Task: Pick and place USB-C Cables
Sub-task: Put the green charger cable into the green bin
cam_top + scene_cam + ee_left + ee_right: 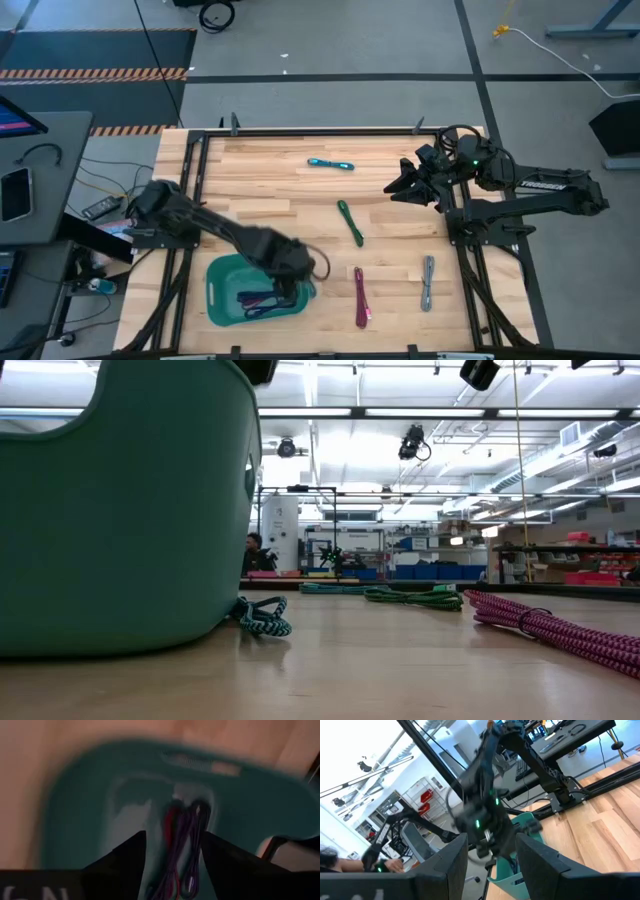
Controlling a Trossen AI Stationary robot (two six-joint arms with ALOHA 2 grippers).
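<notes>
A teal bin point(215, 290) stands near the table's near edge, left of centre. My left gripper point(287, 292) hangs open over its right part. In the left wrist view my left gripper point(173, 835) has purple, red and dark cables point(184, 822) lying on the bin floor point(80, 805) between its fingers; whether they touch, I cannot tell. On the table lie a cyan cable point(330, 164), a green cable point(350, 222), a magenta cable point(361, 296) and a grey cable point(428, 282). My right gripper point(393, 188) waits open above the table's far right, holding nothing.
In the low view the bin point(120, 510) fills the left, with a teal-and-black braided cable point(262, 618) on the wood at its foot. The magenta cable point(545, 628) lies to the right. A black frame point(190, 180) borders the table. Bare wood lies between bin and cables.
</notes>
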